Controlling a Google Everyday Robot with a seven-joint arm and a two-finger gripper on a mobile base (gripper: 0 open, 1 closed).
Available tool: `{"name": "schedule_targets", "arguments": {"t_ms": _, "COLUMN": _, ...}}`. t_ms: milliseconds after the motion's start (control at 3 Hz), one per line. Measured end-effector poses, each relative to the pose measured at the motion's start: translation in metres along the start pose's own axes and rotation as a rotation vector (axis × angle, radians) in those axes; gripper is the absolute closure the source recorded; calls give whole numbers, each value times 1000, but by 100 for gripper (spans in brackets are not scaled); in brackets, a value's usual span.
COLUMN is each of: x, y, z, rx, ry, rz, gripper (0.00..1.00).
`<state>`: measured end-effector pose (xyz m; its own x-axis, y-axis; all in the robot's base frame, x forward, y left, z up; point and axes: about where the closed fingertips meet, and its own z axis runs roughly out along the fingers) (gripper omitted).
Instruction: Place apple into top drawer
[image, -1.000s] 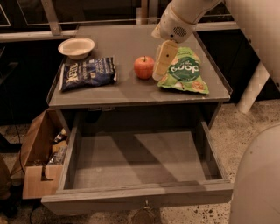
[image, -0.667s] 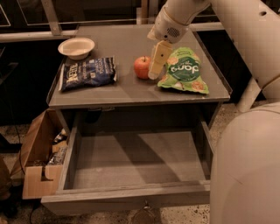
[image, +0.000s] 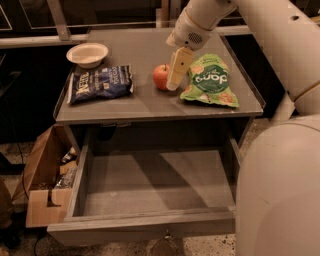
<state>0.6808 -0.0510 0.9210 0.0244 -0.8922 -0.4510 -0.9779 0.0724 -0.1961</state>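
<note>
The small red-orange apple (image: 160, 76) stands on the grey cabinet's top (image: 145, 102), right of middle. My gripper (image: 175, 72) hangs down from the cream arm, above the apple's right side, clear of the top and not touching the apple. The top drawer (image: 150, 187) is pulled wide open below the cabinet top, toward the camera. Nothing lies in it.
A green snack bag (image: 210, 80) lies just right of the gripper. A dark blue snack bag (image: 100, 83) and a white bowl (image: 87, 53) sit at the left. A brown cardboard box (image: 42, 190) stands on the floor at left. My arm's bulk (image: 280, 190) fills the right side.
My gripper has moved left, off the green bag's edge, and now hovers above the apple's right side. The apple, bags and drawer have not moved.
</note>
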Motion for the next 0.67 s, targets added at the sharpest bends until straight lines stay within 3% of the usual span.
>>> {"name": "schedule_targets", "arguments": {"t_ms": 667, "x": 0, "y": -26, "z": 23, "rx": -21, "ry": -29, "rz": 11, "gripper": 0}}
